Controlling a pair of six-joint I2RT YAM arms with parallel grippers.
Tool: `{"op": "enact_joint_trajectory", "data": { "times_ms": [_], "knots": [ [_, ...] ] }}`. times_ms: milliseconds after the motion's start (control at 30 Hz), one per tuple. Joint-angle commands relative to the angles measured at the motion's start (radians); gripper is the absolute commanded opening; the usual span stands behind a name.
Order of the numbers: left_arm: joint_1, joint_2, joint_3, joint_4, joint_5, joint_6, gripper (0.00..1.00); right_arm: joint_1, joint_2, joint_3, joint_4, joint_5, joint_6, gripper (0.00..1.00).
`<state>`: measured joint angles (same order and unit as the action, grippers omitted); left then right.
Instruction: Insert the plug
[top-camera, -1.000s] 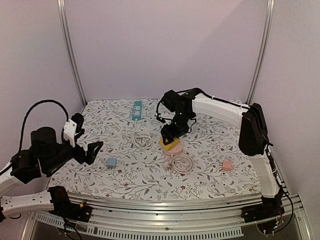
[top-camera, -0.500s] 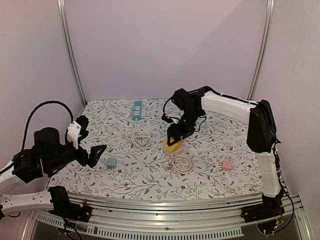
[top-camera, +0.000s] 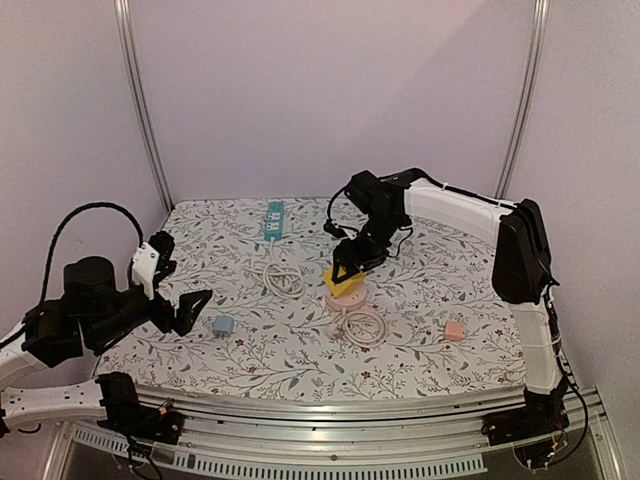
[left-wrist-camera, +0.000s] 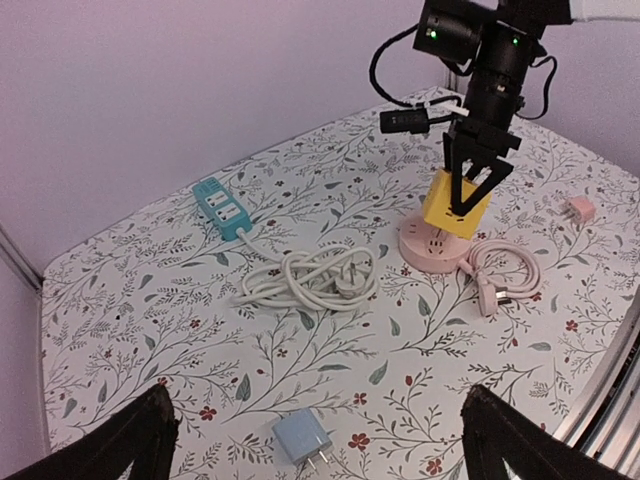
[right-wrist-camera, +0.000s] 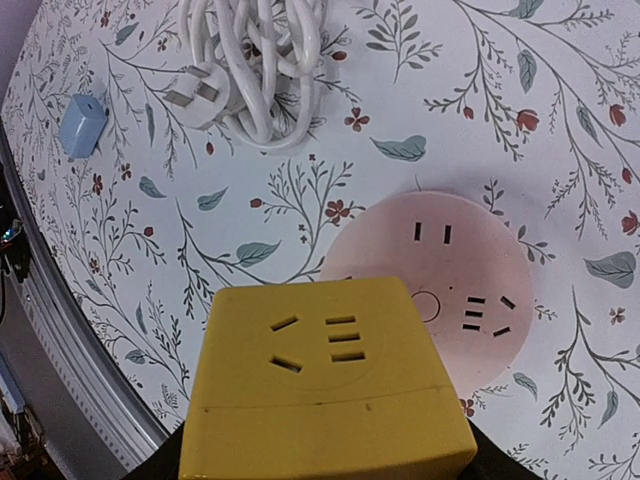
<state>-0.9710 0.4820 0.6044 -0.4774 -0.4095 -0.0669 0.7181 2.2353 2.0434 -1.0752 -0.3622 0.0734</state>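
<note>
My right gripper (top-camera: 345, 268) is shut on the plug, a yellow cube adapter (top-camera: 341, 279) with socket slots on its visible face (right-wrist-camera: 325, 380). The cube hangs just above the round pink socket base (top-camera: 349, 298), over its near-left part, so the base's slots (right-wrist-camera: 470, 290) still show beside it. The gripper's fingers are almost hidden under the cube in the right wrist view. In the left wrist view the cube (left-wrist-camera: 455, 200) sits tilted over the base (left-wrist-camera: 425, 250). My left gripper (top-camera: 178, 278) stands open above the table's left side, holding nothing.
A small blue charger (left-wrist-camera: 302, 437) lies just to the right of my left gripper. A coiled white cable (left-wrist-camera: 305, 278) runs to a teal power strip (left-wrist-camera: 222, 206) at the back. The pink base's cord (left-wrist-camera: 495, 280) lies in front of it. A small pink cube (top-camera: 454, 331) sits at the front right.
The right arm has swung its elbow out to the right and turned its wrist, keeping the yellow cube over the pink base and ending slightly higher. The left arm has shifted a little.
</note>
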Motion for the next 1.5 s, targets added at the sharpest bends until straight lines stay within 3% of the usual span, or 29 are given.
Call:
{"op": "enact_joint_trajectory", "data": {
  "times_ms": [0,1133,1467],
  "knots": [
    [-0.023,-0.006,-0.009,0.002,-0.010,0.011,0.99,-0.005,0.033,0.017,0.009,-0.012,0.012,0.00],
    [-0.046,-0.013,-0.012,0.002,-0.036,0.009,0.99,-0.022,0.071,-0.017,0.001,0.115,0.025,0.00],
    [-0.048,-0.015,-0.012,0.002,-0.049,0.010,0.99,-0.006,0.054,-0.081,-0.057,0.322,0.066,0.00]
  ]
}}
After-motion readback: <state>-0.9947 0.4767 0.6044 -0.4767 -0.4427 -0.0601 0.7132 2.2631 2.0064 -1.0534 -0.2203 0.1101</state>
